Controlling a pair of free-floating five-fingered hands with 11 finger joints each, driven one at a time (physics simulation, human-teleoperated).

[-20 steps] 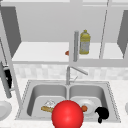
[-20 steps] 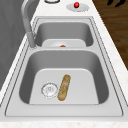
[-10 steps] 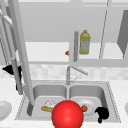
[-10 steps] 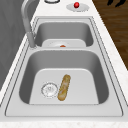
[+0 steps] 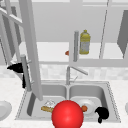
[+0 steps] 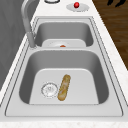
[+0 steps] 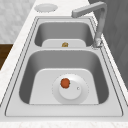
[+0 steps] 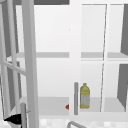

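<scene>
The left hand [image 5: 17, 68] sits at the open door's upright handle [image 5: 25, 72], just left of it; its fingers' grip cannot be told. The right hand [image 5: 102, 113], fingers curled on nothing, hovers by the sink [image 5: 110, 100].

Grey vertical cabinet door handle [image 5: 25, 72] on the swung-open door — left hand [image 5: 17, 68] beside it

— Where is the left hand [image 5: 17, 68]?
— It hangs high at the left, fingers curled.
— And the right hand [image 5: 102, 113]?
— Low at the right, fingers bent downward.
</scene>
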